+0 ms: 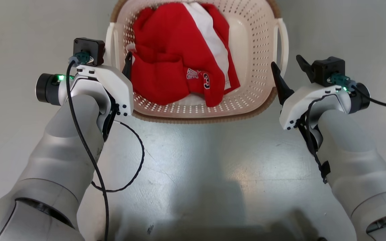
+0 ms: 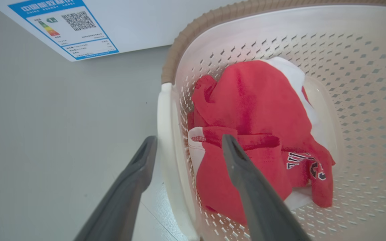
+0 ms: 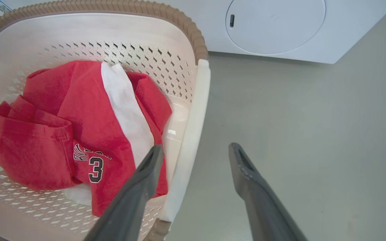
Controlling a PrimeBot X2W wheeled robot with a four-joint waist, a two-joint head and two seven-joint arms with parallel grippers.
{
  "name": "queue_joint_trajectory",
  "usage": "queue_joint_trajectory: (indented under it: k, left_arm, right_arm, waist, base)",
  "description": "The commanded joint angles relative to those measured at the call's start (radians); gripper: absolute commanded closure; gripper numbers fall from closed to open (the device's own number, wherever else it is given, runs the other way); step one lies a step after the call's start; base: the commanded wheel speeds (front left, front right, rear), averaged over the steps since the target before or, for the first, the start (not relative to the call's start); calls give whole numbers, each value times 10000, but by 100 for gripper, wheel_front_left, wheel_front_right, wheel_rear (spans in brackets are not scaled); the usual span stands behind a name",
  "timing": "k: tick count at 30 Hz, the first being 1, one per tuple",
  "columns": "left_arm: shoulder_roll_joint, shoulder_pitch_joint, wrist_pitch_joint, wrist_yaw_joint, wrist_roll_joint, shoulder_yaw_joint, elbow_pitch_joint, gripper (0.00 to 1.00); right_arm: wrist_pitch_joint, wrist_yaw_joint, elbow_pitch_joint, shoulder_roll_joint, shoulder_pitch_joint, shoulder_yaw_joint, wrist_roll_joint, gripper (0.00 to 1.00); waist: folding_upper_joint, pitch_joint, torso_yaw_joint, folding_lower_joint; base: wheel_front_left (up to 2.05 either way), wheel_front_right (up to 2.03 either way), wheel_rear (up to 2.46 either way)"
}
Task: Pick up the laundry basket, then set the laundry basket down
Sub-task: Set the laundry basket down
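The laundry basket (image 1: 256,67) stands on the grey floor in front of me, cream-white and perforated with a brown woven-look rim. A red and white garment (image 1: 169,67) lies inside it. My left gripper (image 1: 119,65) is open and straddles the basket's left loop handle (image 2: 166,134), one finger outside and one over the garment (image 2: 256,100). My right gripper (image 1: 287,63) is open too, astride the right handle (image 3: 193,117). In the wrist views the left gripper (image 2: 189,140) and right gripper (image 3: 196,148) show clear gaps to the handles. The basket wall (image 2: 347,67) (image 3: 79,33) and garment (image 3: 62,117) are in plain sight.
A white washing machine stands just beyond the basket, with its energy label (image 2: 69,26) and round door (image 3: 275,23) in sight. Grey floor (image 1: 196,160) stretches between the basket and my base. A black cable (image 1: 136,167) loops off my left forearm.
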Motion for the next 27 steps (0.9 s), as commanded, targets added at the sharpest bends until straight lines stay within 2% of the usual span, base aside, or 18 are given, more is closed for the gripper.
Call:
queue_joint_trajectory:
  k: [1, 13, 20, 27]
  left_arm:
    - [311, 242, -116, 33, -90, 209, -1, 0]
    - [302, 1418, -135, -109, -339, 746, -535, 0]
    - [539, 2410, -136, -64, -97, 1417, -1782, 0]
    - [820, 3539, -136, -14, 266, 2298, -2904, 0]
  right_arm:
    - [-64, 62, -161, 247, 560, 70, -147, 0]
    - [-64, 62, -915, 248, 1649, -1177, -484, 0]
    - [-64, 62, -1331, 248, 2367, -2163, -1229, 0]
    - [-64, 62, -1903, 213, 3042, -2720, -1708, 0]
  waist:
    - [0, -195, -4, -1]
    - [0, -2142, 105, -1]
    - [0, -3575, 295, -1]
    - [0, -4805, 414, -1]
  base:
    - [0, 0, 0]
    - [0, 0, 0]
    - [0, 0, 0]
    - [0, 0, 0]
